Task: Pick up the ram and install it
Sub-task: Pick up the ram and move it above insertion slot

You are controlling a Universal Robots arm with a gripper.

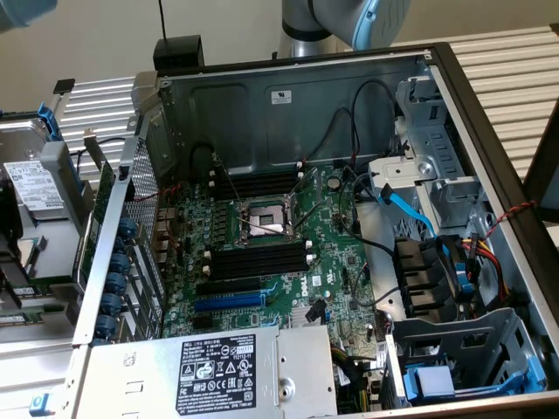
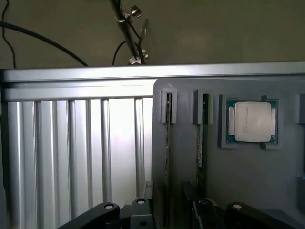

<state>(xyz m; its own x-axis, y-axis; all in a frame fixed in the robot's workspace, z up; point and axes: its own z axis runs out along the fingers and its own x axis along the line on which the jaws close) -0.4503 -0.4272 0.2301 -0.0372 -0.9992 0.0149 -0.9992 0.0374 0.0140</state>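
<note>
The black fingers (image 2: 206,214) are hanging released, gripping nothing, near the grey slotted holder (image 2: 248,181), where the ram, a thin greenish circuit-board stick (image 2: 167,143), is standing on edge beside a 2nd stick (image 2: 202,143).

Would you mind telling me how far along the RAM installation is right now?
Done: nothing yet; the black memory slots on the motherboard look empty. In hand: the gripper is open and holds nothing, close to the grey holder, where the ram stands on edge beside a second stick. Left: both the pickup and the install.
</note>
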